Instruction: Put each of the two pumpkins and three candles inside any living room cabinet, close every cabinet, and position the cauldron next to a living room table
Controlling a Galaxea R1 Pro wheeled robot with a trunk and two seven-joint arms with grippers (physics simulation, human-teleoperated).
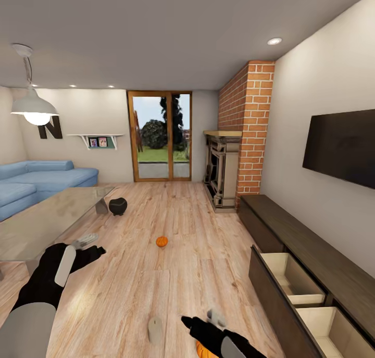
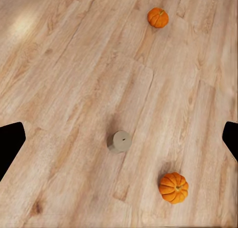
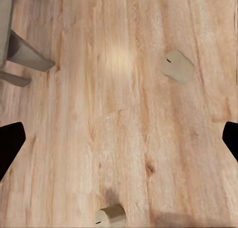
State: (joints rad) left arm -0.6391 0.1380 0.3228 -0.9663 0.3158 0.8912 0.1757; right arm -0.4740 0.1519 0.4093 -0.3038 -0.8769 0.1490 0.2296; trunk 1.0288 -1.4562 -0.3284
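Currently both tools open, empty: left tool (image 1: 89, 245), right tool (image 1: 200, 320) | near pumpkin (image 1: 204, 350) on floor under right arm | candle (image 1: 155, 329) standing beside | far pumpkin (image 1: 162, 241) mid-floor | cabinet (image 1: 291, 275) drawers open at right | cauldron (image 1: 118, 206) near glass surface (image 1: 47, 220)

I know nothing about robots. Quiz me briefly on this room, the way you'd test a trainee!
1. True or false: the cabinet is fully shut.
2. How many pumpkins lie on the floor in the left wrist view? A one, B two, C three.
3. Fill in: the black cauldron stands on the floor near the glass ____.
Key: 1 false, two drawers stand open; 2 B; 3 table.
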